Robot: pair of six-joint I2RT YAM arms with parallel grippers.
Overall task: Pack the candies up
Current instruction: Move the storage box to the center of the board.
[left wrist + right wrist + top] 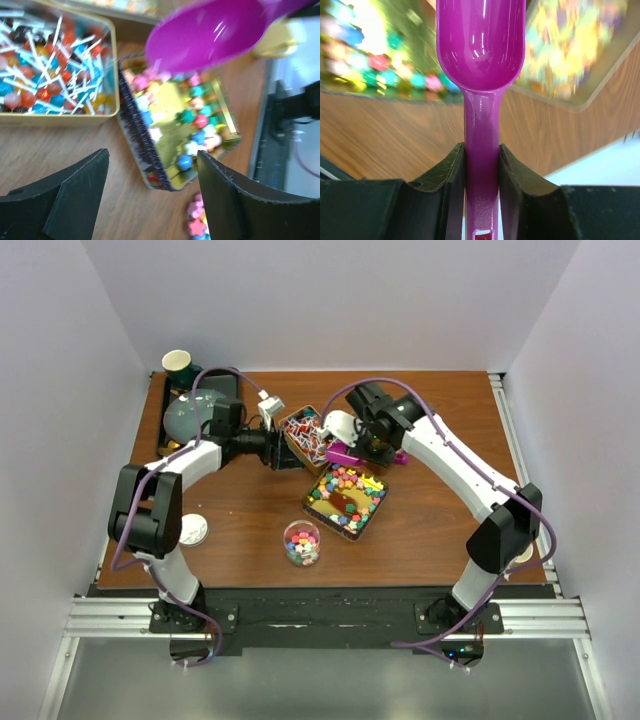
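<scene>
On the wooden table (440, 520), a square tin (137, 137) with a dark patterned wall is my landmark. Just beyond its far corner stands a gold tin (114, 60) full of sweets on white sticks. On its near side, a little apart, stands a clear cup (285, 543) that already holds some coloured pieces.

The left gripper (152, 155) hangs to the left of the square tin with its fingers spread wide and nothing between them. The right gripper (481, 170) is clamped on the handle of a purple scoop (480, 45). The scoop's bowl looks empty and hovers over the far edge of the square tin.

The candies (200, 120) are bright, chunky pieces. They lie mostly along the sides of the square tin, and bare gold floor shows in the middle.

I judge that the step is to fill the scoop from this tin. To do it well:

- The lip should go down at a shallow angle onto the bare floor.
- It should then push toward a wall, so that the pieces climb in and do not scatter.
- The tin looks light and may slide, so the free left gripper could hold its wall.
- The bowl should then stay level on the way to the cup.
</scene>
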